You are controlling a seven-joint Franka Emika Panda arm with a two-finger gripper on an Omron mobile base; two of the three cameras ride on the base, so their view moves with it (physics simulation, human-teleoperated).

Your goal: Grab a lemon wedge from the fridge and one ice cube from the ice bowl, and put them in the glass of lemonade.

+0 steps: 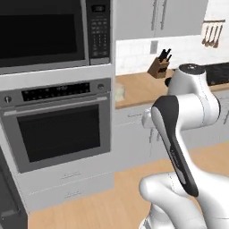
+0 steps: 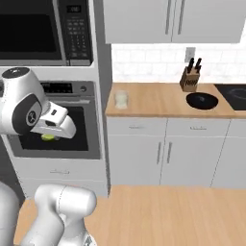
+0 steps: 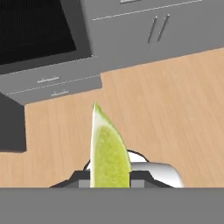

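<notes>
Pinching lemon wedge (image 3: 107,151) between fingers (image 3: 142,178); glass of lemonade (image 2: 121,99) on counter (image 2: 158,101).

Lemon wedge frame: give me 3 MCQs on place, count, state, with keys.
1. Where does the glass of lemonade stand?
A. on the wooden counter beside the oven column
B. on the floor
C. inside the microwave

2. How many knife blocks stand on the counter?
A. none
B. one
C. three

3. What is the state of the pincer?
A. wide open, holding nothing
B. shut on the lemon wedge
C. shut on a spoon

Key: 1 A, the right base view shows the glass at the counter's left end; 2 B, a single block stands by the backsplash; 3 B, the hand view shows the wedge clamped between the fingertips above the floor.
</notes>
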